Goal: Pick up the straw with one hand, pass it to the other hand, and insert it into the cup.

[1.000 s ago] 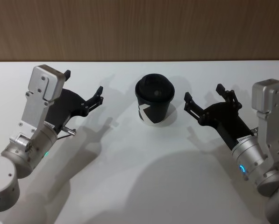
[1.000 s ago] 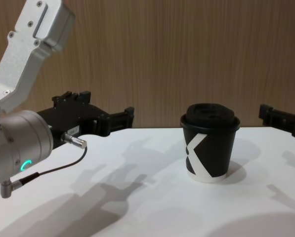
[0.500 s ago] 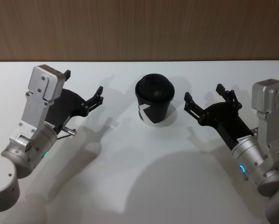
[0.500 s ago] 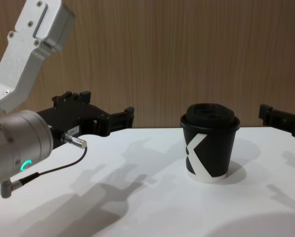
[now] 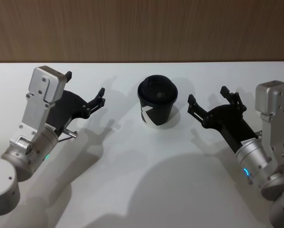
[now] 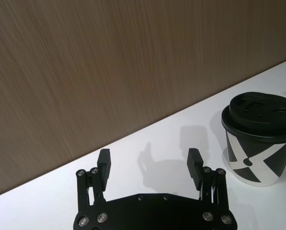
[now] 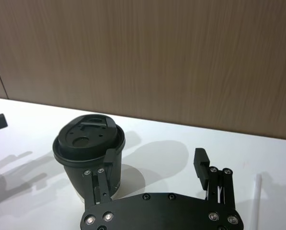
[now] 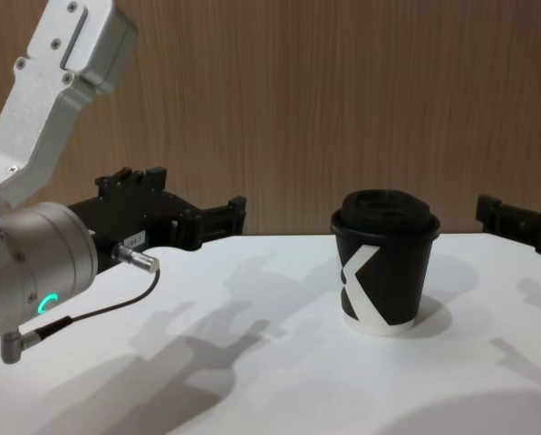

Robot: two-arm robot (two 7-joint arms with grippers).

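Cup (image 5: 157, 102) (white K mark) sits between left claw (image 5: 85, 83), right claw (image 5: 207, 94); both spread.

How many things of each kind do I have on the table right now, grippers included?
Black paper coffee cup with black plastic lid: 1
Thin white paper straw: 1
Black robot grippers: 2 (left gripper, right gripper, both open)
Total: 4

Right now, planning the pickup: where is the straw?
Seen from the right wrist, the straw lies on the table beside the right gripper, on the side away from the cup.
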